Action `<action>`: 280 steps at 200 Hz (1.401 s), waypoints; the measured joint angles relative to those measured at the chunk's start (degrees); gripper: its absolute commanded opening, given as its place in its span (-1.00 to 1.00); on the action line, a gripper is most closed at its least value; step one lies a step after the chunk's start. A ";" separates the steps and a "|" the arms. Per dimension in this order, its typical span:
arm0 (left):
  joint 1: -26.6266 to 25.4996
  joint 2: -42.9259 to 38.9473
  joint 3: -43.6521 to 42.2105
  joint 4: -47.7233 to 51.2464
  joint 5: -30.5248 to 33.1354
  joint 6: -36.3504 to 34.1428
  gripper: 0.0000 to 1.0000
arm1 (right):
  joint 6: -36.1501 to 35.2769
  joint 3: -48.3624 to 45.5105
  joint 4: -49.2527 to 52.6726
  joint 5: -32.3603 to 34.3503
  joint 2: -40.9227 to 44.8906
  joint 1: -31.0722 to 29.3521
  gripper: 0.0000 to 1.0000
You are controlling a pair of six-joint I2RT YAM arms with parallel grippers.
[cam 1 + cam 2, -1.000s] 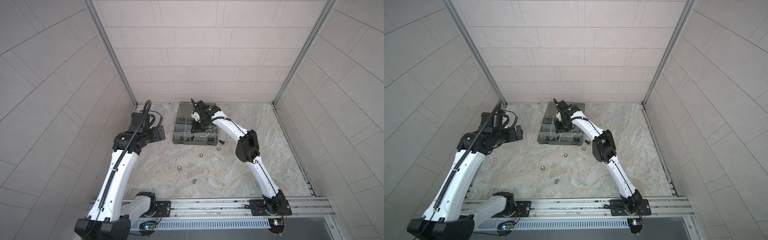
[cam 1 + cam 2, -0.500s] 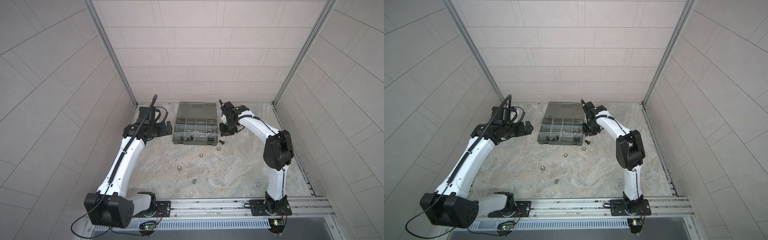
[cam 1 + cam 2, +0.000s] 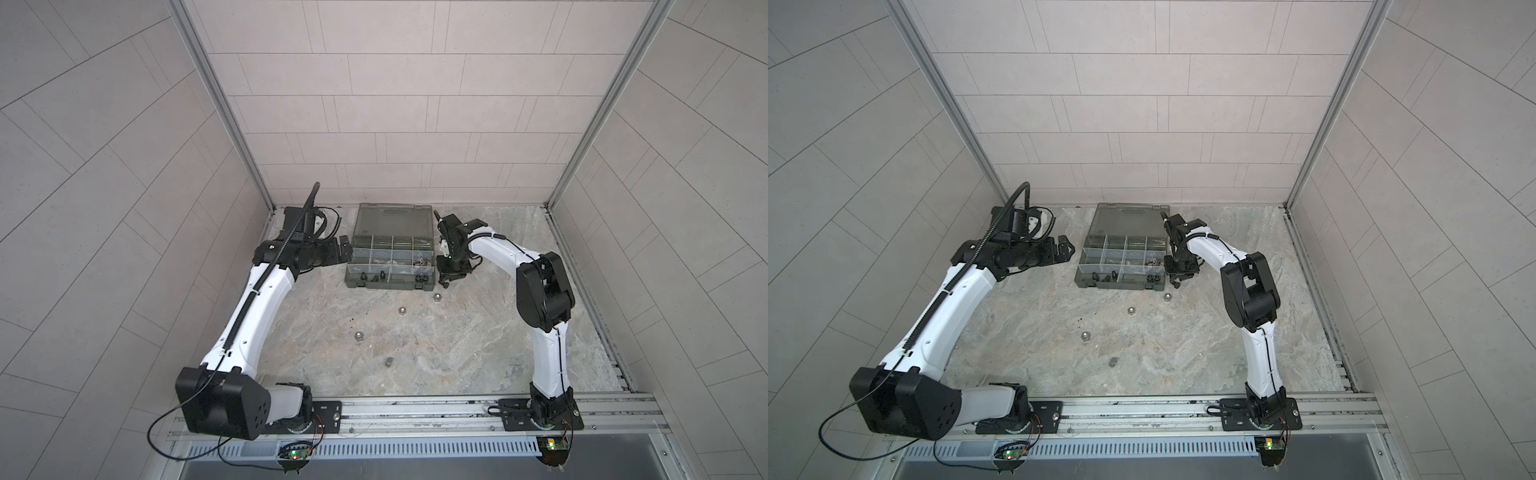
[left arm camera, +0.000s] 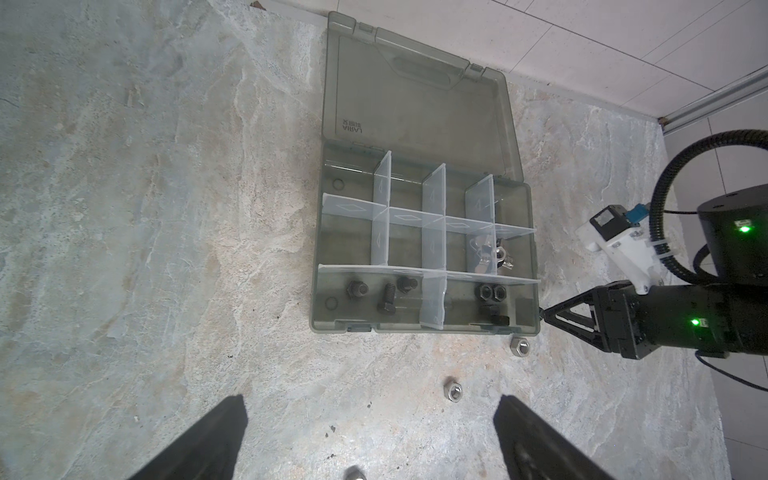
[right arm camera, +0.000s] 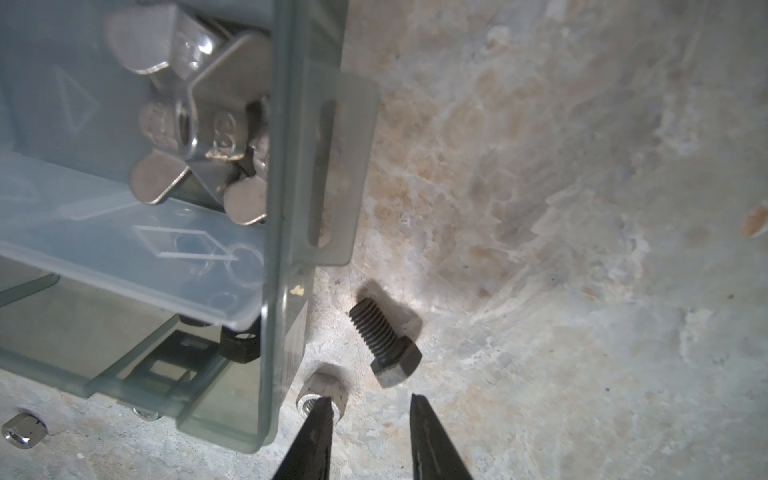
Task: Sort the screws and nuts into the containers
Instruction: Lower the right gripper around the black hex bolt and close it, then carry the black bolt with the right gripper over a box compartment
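Right wrist view puts the black screw (image 5: 386, 345) on the bench (image 5: 540, 249) just ahead of my right hand (image 5: 368, 415), part-spread and empty, so I'd ease forward, straddle its shank, and avoid the silver nut (image 5: 322, 392) right beside the hand.

The case wall (image 5: 274, 232) and a silver nut (image 5: 330, 384) crowd the loose bolt (image 5: 380, 336); open floor (image 5: 582, 291) lies beyond.
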State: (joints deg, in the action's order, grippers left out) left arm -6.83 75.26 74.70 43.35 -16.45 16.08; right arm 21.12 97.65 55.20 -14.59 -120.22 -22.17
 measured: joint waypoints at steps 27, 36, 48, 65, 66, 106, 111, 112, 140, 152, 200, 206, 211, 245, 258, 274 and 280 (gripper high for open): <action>0.00 0.00 0.00 -0.07 0.07 -0.02 1.00 | -1.20 1.05 -0.24 0.74 -2.19 0.00 -0.34; 0.00 0.00 0.02 -0.04 0.09 -0.02 1.00 | -1.53 1.14 -0.35 0.94 -2.91 0.00 -0.34; 0.00 0.00 0.04 -0.04 0.15 -0.02 1.00 | -1.90 1.16 -0.39 1.25 -3.69 0.00 -0.33; 0.00 0.02 0.11 -0.02 0.24 -0.09 1.00 | -2.36 1.18 -0.35 1.49 -4.37 0.00 -0.33; 0.00 0.04 0.11 -0.02 0.24 -0.09 1.00 | -2.38 1.20 -0.35 1.51 -4.42 0.00 -0.33; 0.00 0.17 0.24 0.04 0.39 -0.31 1.00 | -3.15 1.86 -0.33 1.97 -5.62 0.00 -0.53; 0.00 0.22 0.24 0.04 0.39 -0.33 1.00 | -3.39 1.90 -0.33 1.97 -5.77 0.00 -0.59; 0.00 0.22 0.24 0.04 0.39 -0.33 1.00 | -3.34 1.90 -0.33 1.99 -5.79 0.00 -0.60; 0.00 0.22 0.24 0.04 0.39 -0.46 1.00 | -3.10 2.32 -0.11 2.21 -5.79 0.04 -0.87; 0.00 0.22 0.24 0.04 0.39 -0.46 1.00 | -3.23 2.16 0.28 2.38 -5.79 0.04 -0.92; 0.00 0.20 0.24 0.07 0.42 -0.46 1.00 | -3.17 0.96 1.66 3.54 -4.92 0.04 -0.97; 0.00 0.20 0.24 0.07 0.42 -0.46 1.00 | -3.17 0.85 2.08 3.67 -4.81 0.04 -0.98; 0.00 0.20 0.22 0.09 0.39 -0.46 1.00 | -3.15 0.81 2.36 3.74 -4.79 0.04 -0.98; 0.00 0.13 0.22 0.11 0.42 -0.46 1.00 | -3.08 1.22 4.59 4.15 -3.82 0.04 -0.99; 0.00 0.04 0.22 0.15 0.39 -0.46 1.00 | -2.91 2.62 5.75 4.11 -3.06 0.00 -0.99; 0.00 -0.26 0.13 0.20 0.42 -0.46 1.00 | -2.58 5.53 6.86 3.82 -2.08 -0.13 -0.99; 0.00 -0.44 0.07 0.17 0.42 -0.46 1.00 | -2.43 6.75 7.19 3.63 -1.75 -0.24 -0.99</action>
State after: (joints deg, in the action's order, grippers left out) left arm -6.83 74.83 74.76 43.53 -16.03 15.62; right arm 18.70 104.40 62.39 -10.96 -121.97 -22.41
